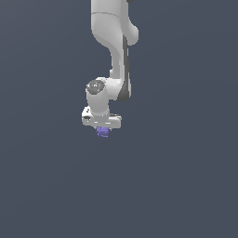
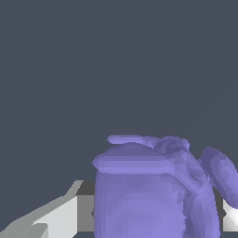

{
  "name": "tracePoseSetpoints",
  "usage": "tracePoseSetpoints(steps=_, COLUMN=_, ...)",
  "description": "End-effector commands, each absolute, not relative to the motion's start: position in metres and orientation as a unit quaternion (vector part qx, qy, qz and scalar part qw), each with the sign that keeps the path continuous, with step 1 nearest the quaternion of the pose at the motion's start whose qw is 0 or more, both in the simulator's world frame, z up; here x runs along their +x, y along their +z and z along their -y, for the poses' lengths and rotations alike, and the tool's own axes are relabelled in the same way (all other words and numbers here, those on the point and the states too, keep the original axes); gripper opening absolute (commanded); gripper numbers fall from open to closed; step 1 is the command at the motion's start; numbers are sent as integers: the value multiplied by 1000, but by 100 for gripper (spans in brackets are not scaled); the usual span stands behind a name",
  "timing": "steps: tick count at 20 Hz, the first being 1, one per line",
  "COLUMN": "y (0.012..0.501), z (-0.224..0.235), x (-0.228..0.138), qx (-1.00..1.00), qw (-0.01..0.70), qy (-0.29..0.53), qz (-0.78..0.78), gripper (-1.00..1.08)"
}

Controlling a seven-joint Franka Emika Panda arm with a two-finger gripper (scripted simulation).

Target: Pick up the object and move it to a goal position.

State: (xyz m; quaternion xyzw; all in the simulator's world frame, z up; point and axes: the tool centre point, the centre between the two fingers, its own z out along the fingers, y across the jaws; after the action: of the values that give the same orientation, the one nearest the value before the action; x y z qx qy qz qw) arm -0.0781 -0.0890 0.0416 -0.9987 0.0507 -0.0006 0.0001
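The object is a small violet-purple lumpy blob just under the white gripper in the exterior view, near the picture's middle. The fingers are mostly hidden there behind the hand and the blob. In the wrist view the object is large and close, sitting between the two grey-white fingers, one on each side and each against it. The gripper is shut on the object. I cannot tell from these views whether the blob rests on the surface or is off it.
The white arm comes down from the top of the exterior view. Around it is a plain dark grey-blue surface with no other objects and no visible goal marker.
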Motion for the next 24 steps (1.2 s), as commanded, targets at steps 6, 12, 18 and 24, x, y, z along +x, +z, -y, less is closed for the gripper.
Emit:
tracePoseSetpoints(steps=6, y=48, z=83, x=-75, qx=-999, qw=0, qy=-1, qz=-51, gripper=-100)
tracePoseSetpoints(steps=12, y=73, z=59, x=-64, qx=-999, qw=0, qy=-1, qz=-51, gripper=-100)
tracePoseSetpoints(steps=18, y=114, z=20, x=-44, qx=-999, qw=-1, qy=-1, qz=-51, gripper=-100)
tracePoseSetpoints(steps=24, y=163, z=-27, x=-21, qx=-999, qw=-1, qy=-1, qz=-51, gripper=-100)
